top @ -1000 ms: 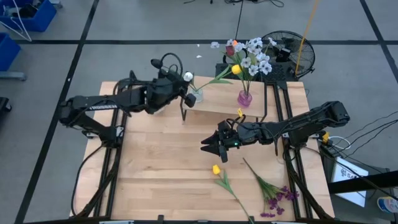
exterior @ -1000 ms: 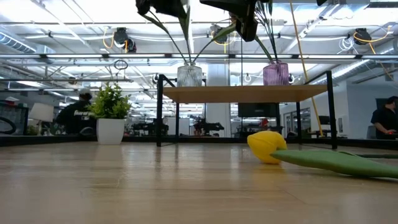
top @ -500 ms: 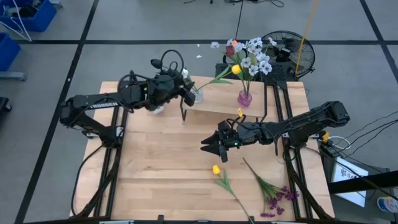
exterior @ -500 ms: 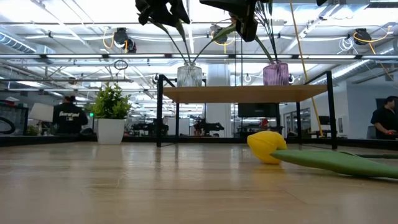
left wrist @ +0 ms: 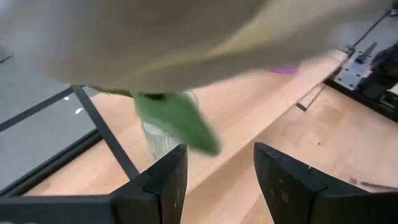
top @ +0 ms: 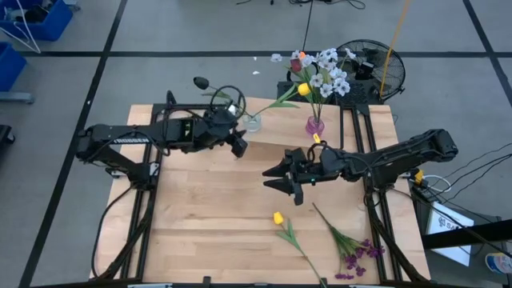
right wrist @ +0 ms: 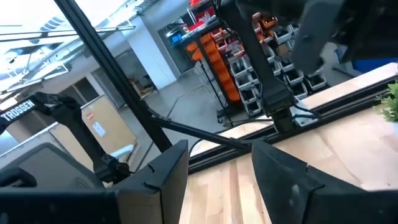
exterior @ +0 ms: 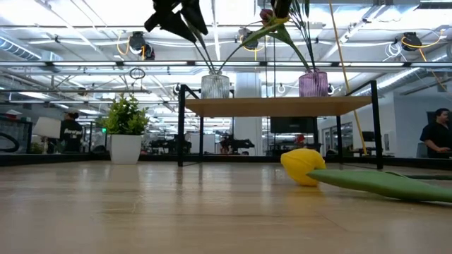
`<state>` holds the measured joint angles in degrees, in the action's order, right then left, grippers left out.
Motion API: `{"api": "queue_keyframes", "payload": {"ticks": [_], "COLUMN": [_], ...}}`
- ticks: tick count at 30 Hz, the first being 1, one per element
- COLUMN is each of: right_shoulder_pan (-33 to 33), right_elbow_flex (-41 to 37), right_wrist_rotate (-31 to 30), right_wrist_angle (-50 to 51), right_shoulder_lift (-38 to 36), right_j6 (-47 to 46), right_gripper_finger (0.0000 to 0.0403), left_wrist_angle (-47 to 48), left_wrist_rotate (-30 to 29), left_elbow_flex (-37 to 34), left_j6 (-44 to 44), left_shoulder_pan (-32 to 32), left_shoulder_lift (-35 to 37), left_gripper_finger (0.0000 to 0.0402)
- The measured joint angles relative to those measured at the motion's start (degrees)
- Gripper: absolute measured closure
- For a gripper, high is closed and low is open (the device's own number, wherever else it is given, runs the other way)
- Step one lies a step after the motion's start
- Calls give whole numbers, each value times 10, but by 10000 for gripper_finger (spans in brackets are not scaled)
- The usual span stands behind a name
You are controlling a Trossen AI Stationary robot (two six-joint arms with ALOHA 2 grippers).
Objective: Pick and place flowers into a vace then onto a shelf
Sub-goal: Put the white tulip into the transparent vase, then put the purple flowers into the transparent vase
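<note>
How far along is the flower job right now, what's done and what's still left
Done: two vases stand on the shelf, the purple vase full of flowers and the clear vase holding a yellow bloom. In hand: nothing; the left gripper sits open beside the clear vase, and the right gripper hangs open over mid-table. Left: the yellow tulip and the purple spray lie on the tabletop.
</note>
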<state>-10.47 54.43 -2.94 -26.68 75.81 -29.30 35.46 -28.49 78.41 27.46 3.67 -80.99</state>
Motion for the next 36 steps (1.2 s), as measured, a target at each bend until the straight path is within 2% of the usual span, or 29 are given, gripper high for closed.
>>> {"api": "queue_keyframes", "payload": {"ticks": [5,11,18,24,30,33,36], "right_shoulder_pan": [0,0,0,-1,-30,-62,-100], "right_elbow_flex": [0,0,0,0,5,14,32], "right_wrist_rotate": [0,0,0,2,31,31,31], "right_wrist_angle": [2,4,6,11,134,203,261], "right_shoulder_lift": [0,0,0,-1,-43,-52,-51], "right_j6": [0,0,0,1,-2,-38,-70], "right_gripper_finger": [234,234,234,234,234,234,234], "left_wrist_angle": [-1,-12,-27,-28,-28,-33,-76], "left_wrist_rotate": [-33,-94,-111,-114,-24,58,142], "left_elbow_flex": [-1,0,0,0,0,0,0], "left_j6": [-1,-10,-59,-60,-60,-96,-162], "left_shoulder_pan": [-20,-36,-46,-61,-88,-109,-138], "left_shoulder_lift": [12,59,128,183,226,237,236], "left_gripper_finger": [211,211,211,211,211,211,211]}}
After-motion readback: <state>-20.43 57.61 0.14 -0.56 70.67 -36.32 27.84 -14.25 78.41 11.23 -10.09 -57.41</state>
